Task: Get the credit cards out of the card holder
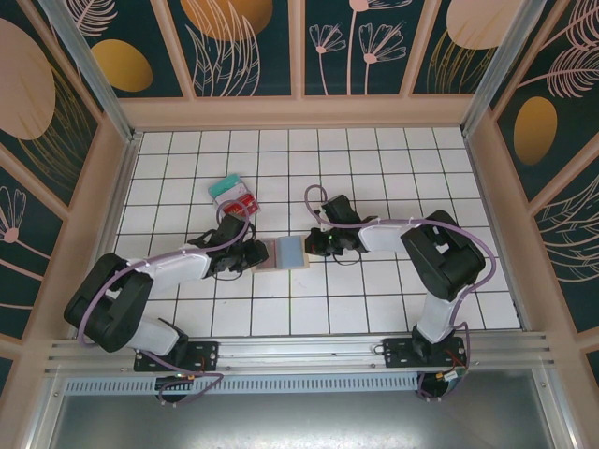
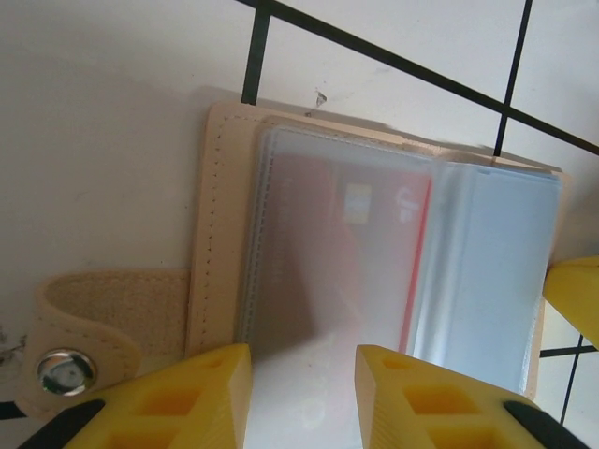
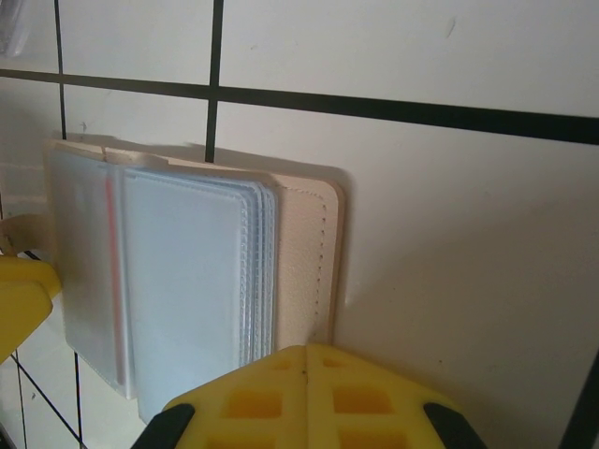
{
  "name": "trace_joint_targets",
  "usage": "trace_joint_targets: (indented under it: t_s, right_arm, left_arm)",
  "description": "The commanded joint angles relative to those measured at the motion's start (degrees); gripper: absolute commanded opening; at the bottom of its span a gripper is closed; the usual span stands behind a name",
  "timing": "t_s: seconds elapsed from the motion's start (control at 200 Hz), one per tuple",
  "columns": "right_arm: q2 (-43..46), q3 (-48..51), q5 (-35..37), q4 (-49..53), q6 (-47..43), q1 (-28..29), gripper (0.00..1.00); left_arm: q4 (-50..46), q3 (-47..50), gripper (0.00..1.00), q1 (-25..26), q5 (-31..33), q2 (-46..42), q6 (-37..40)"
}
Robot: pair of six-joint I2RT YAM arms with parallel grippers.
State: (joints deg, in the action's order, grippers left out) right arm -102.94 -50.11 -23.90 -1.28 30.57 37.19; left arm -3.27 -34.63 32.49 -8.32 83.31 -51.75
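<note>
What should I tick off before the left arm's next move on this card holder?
1. The card holder lies open on the table: ok.
2. A red card sits in the clear sleeve, left to pull: ok.
3. The left gripper is open, fingers either side of the sleeve's near edge: ok.
4. Those fingers touch the card: cannot tell.
5. The right gripper is shut at the holder's right edge: ok; pinning it down: cannot tell.
6. The loose cards lie apart from the holder: ok.
</note>
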Motion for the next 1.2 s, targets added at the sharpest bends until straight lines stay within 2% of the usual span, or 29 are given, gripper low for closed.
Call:
trace_joint_targets:
  t_s: [0.0,0.13,0.636,0.761,0.926,1.196]
  right_arm:
    - [-2.4,0.5,0.5,1.8,0.5,0.7,0.0]
    - [-2.7,0.5,0.4,1.7,0.6,0.7,0.0]
    - [-3.1,0.5,-0.1,1.5,0.7,0.7,0.0]
    - [-3.1,0.6,-0.2,1.4,0.9,0.7,0.0]
    - [-3.4,0.7,-0.3,1.2,1.1,0.7,0.0]
    - [-3.5,0.7,-0.4,1.1,1.2,0.7,0.0]
  left_arm:
    - [-1.7,-1.2,0.36,0.4,2.3,-0.7,0.4]
    - [-1.9,-1.1,0.36,0.3,4.0,-2.5,0.4]
    - [-0.8,-1.5,0.36,0.6,-0.9,3.3,1.8]
    - [0.3,-1.7,0.39,1.1,-2.2,3.8,2.1]
    - [3.0,-1.9,0.49,1.3,-4.5,2.4,2.1]
    - [5.6,-2.0,0.51,1.6,-7.5,3.3,1.8]
